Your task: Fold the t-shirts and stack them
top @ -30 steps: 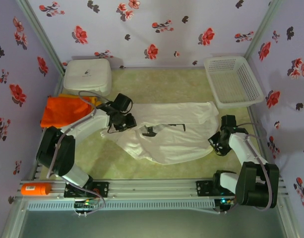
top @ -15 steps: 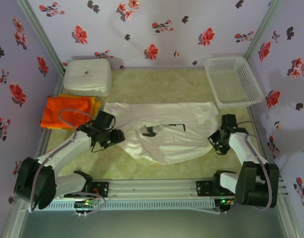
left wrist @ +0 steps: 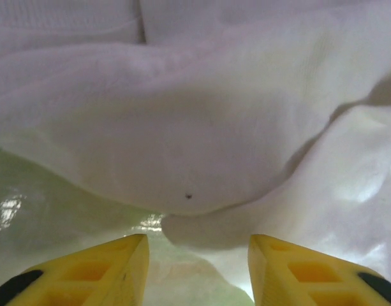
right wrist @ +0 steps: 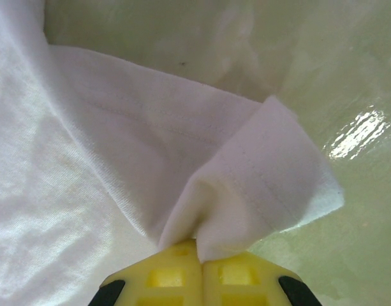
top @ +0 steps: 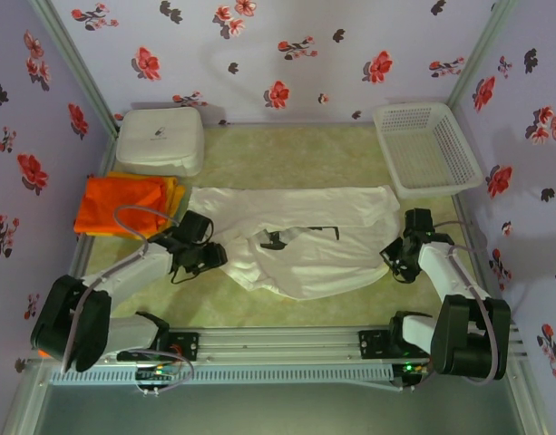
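On the table (top: 305,149), the off-white t-shirt (top: 323,258) lies spread and rumpled across the middle, and the folded orange t-shirt (top: 119,204) rests on a yellow t-shirt (top: 175,186) at the left. The right hand (right wrist: 199,252) is closed, pinching the off-white shirt's right edge; the left hand (left wrist: 198,245) stands parted and empty at its left edge

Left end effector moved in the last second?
Yes. The left end effector has pulled back toward the arm bases, farther from the white box, beside the off-white t-shirt.

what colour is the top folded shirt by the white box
The top folded shirt is bright orange; the top external view shows it best.
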`<action>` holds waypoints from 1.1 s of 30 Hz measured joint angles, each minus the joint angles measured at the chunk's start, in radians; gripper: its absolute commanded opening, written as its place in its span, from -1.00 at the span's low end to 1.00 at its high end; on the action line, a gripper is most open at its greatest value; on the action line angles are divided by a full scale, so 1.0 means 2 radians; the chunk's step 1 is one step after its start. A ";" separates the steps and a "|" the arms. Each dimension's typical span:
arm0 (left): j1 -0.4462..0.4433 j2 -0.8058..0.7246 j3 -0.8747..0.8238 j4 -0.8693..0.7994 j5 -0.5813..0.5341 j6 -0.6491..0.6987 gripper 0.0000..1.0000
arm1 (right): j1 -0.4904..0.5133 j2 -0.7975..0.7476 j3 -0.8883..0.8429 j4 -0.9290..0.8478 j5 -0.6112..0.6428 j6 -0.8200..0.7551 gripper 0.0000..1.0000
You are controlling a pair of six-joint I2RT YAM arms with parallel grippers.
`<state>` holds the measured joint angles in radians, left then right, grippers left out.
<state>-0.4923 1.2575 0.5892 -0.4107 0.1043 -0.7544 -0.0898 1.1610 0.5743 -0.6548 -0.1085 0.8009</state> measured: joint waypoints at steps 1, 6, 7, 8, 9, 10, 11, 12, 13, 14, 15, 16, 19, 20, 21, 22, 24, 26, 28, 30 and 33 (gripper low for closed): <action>0.000 0.005 0.000 0.003 0.000 0.001 -0.18 | 0.000 0.000 0.000 0.000 0.000 0.000 -1.00; 0.000 0.016 0.001 0.007 0.000 0.003 -0.32 | 0.000 0.000 0.000 0.000 0.000 -0.004 -1.00; 0.001 0.016 0.002 0.007 0.000 0.003 -0.35 | 0.000 0.000 0.000 0.000 0.000 -0.004 -1.00; 0.001 0.016 0.003 0.008 0.000 0.003 -0.38 | 0.000 0.000 0.000 0.000 0.000 -0.004 -1.00; 0.001 0.016 0.003 0.008 0.000 0.003 -0.40 | 0.000 0.000 0.000 0.000 0.000 -0.004 -1.00; 0.001 0.016 0.004 0.008 0.000 0.003 -0.44 | 0.000 0.000 0.000 0.000 0.000 -0.004 -1.00; 0.001 0.016 0.005 0.008 0.000 0.003 -0.49 | 0.000 0.000 0.000 0.000 0.000 -0.004 -1.00; 0.001 0.016 0.007 0.007 0.000 0.005 -0.55 | 0.000 0.000 0.000 0.000 0.000 -0.004 -1.00; 0.002 0.016 0.010 0.006 0.000 0.006 -0.62 | 0.000 0.000 -0.001 0.000 0.000 -0.004 -1.00; 0.002 0.016 0.014 0.004 0.000 0.007 -0.69 | 0.000 0.000 -0.001 0.000 0.000 -0.004 -1.00; 0.003 0.016 0.019 0.002 -0.001 0.010 -0.76 | 0.000 0.000 -0.001 0.000 0.000 -0.004 -1.00; 0.003 0.016 0.024 0.000 0.000 0.011 -0.84 | 0.000 0.000 -0.001 0.000 0.000 -0.004 -1.00; 0.003 0.014 0.032 -0.008 0.000 0.012 -0.93 | 0.000 0.000 -0.003 0.000 0.000 -0.004 -1.00; 0.003 0.010 0.032 -0.012 0.000 0.011 -0.96 | 0.000 0.000 -0.003 0.000 0.000 -0.005 -1.00; 0.003 0.005 0.032 -0.018 0.000 0.010 -0.98 | 0.000 0.000 -0.004 0.000 0.000 -0.006 -1.00; 0.003 -0.001 0.032 -0.023 -0.001 0.007 -1.00 | 0.000 0.000 -0.004 -0.001 0.000 -0.008 -1.00; 0.003 -0.015 0.032 -0.036 0.000 0.002 -1.00 | 0.000 0.000 -0.004 -0.001 0.000 -0.010 -1.00; 0.003 -0.034 0.032 -0.052 0.000 -0.003 -1.00 | 0.000 -0.002 -0.004 -0.004 0.002 -0.013 -1.00; 0.003 -0.061 0.032 -0.070 -0.001 -0.012 -1.00 | 0.000 -0.007 -0.004 -0.008 0.007 -0.016 -1.00; 0.003 -0.092 0.031 -0.092 -0.004 -0.024 -1.00 | -0.001 -0.014 -0.004 -0.013 0.014 -0.017 -1.00; 0.002 -0.142 0.031 -0.126 -0.004 -0.049 -1.00 | -0.001 -0.027 -0.004 -0.020 0.023 -0.021 -1.00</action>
<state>-0.4877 0.9730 0.6506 -0.6621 0.0967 -0.8516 -0.0917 1.1072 0.5655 -0.6952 -0.0620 0.7597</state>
